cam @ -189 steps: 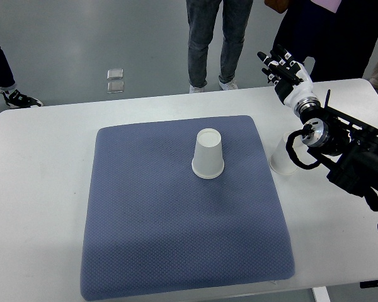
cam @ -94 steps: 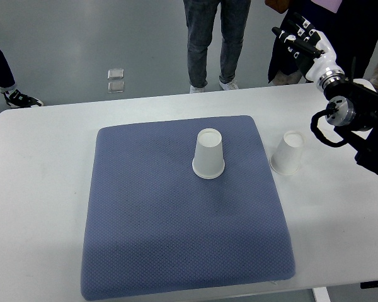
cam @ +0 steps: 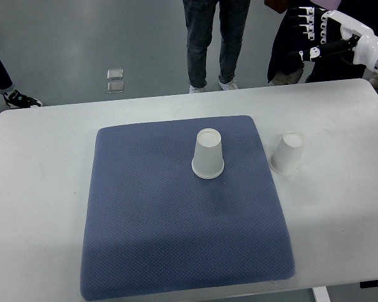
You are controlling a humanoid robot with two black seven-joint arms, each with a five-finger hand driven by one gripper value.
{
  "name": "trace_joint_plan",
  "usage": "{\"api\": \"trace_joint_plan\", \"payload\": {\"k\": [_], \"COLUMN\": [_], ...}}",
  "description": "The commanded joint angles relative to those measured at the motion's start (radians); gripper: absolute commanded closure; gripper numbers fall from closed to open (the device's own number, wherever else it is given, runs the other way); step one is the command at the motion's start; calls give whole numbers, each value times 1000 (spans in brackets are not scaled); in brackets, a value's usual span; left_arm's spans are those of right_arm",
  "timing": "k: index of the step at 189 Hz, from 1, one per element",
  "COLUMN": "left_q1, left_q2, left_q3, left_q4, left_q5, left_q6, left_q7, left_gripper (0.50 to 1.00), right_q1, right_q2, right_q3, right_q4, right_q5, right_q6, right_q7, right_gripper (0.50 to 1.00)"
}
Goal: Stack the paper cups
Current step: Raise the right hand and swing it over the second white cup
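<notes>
One upturned paper cup point(cam: 208, 155) stands on the blue mat point(cam: 176, 239); a second cup point(cam: 286, 153) stands on the table point(cam: 38, 189) just right of the mat. The right hand point(cam: 321, 31) hangs beyond the mat's far right corner, fingers spread, empty.

The robot's right hand point(cam: 320, 34) shows black fingers point(cam: 306, 20) with white knuckle pieces, joined to a black forearm.

no legible txt, no labels, brands or nos. on anything in view
</notes>
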Motion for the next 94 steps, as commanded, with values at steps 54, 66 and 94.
{"api": "trace_joint_plan", "payload": {"k": [54,66,94], "left_q1": [0,0,0], "left_q2": [0,0,0], "left_q3": [0,0,0], "left_q4": [0,0,0], "left_q5": [0,0,0], "left_q6": [0,0,0], "left_q7": [0,0,0], "left_gripper": [500,500,500], "right_q1": [57,57,56], "right_q2": [-108,-105,-97], "right_q3": [-24,-51,-86], "right_q4": [303,315,313], "right_q5": [-546,-623,-733], "right_q6": [173,163,112], "right_q7": [1,1,1], "right_gripper": [585,585,587]}}
